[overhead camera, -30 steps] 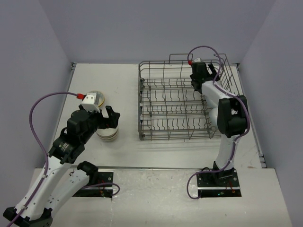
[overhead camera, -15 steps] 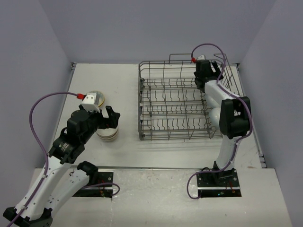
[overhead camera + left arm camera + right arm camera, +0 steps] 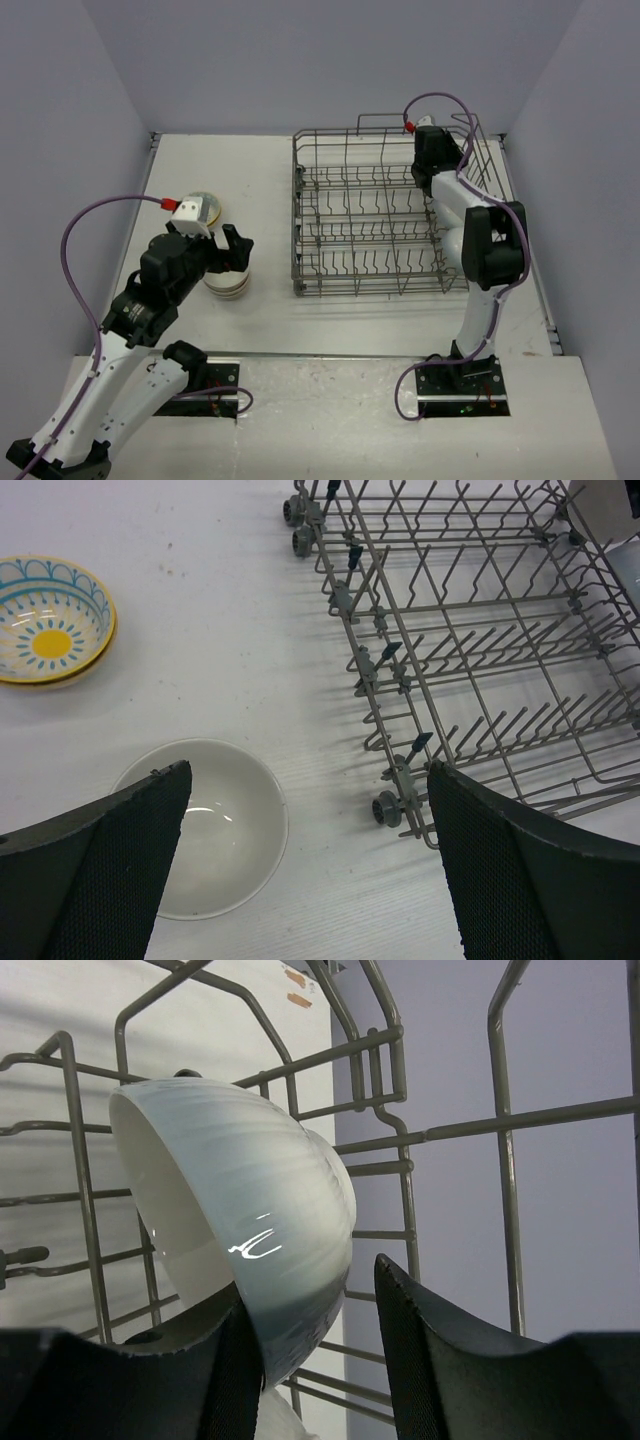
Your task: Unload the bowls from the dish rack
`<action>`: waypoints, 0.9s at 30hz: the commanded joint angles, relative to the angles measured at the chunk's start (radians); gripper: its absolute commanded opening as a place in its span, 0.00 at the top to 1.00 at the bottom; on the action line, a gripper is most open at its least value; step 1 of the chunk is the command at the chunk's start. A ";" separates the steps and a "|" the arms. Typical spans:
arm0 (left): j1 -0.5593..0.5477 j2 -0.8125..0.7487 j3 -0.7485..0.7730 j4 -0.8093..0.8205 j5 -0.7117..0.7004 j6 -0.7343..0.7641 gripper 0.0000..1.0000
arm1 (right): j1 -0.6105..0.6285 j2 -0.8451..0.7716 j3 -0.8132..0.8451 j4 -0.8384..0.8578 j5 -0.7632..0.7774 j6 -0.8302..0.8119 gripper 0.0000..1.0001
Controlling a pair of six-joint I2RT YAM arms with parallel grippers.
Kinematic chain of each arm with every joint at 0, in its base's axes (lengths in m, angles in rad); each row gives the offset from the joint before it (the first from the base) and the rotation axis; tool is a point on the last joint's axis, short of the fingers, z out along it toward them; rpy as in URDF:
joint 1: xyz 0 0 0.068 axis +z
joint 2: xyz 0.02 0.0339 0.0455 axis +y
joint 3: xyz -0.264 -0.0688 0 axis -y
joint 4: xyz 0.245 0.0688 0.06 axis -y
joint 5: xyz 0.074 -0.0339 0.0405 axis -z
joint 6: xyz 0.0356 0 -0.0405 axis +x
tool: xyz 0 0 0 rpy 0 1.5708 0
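dish rack (image 3: 380, 225): 1 | white bowls (image 3: 250, 1220) in rack: 3 | bowl piles (image 3: 228, 285) on table (image 3: 250, 170): 2

White bowl (image 3: 235, 1210) straddled by claw (image 3: 312, 1295) inside dish rack (image 3: 502, 1122)

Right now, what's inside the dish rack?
One white bowl stands on edge in the dish rack's far right corner, between the right tool's fingers. Two more white bowls are nearer along the right side.

- 2 white-shelled jointed robot arms, left arm (image 3: 125, 375), right arm (image 3: 478, 310), with black motor housings (image 3: 490, 245)
- thin purple looping cables (image 3: 80, 225), red plug ends (image 3: 170, 201)
- flat black base plates (image 3: 462, 385)
- left gripper (image 3: 310, 880): black mesh-textured finger pads (image 3: 100, 870)
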 commanded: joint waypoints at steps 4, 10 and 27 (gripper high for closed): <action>-0.007 -0.008 -0.004 0.044 0.007 0.024 0.00 | -0.013 0.017 -0.012 0.068 0.044 -0.020 0.60; -0.007 -0.009 -0.004 0.044 0.005 0.024 0.00 | -0.014 0.027 -0.018 0.097 0.058 -0.042 0.69; -0.010 -0.014 -0.004 0.042 -0.001 0.024 0.00 | 0.001 0.023 -0.028 0.237 0.130 -0.120 1.00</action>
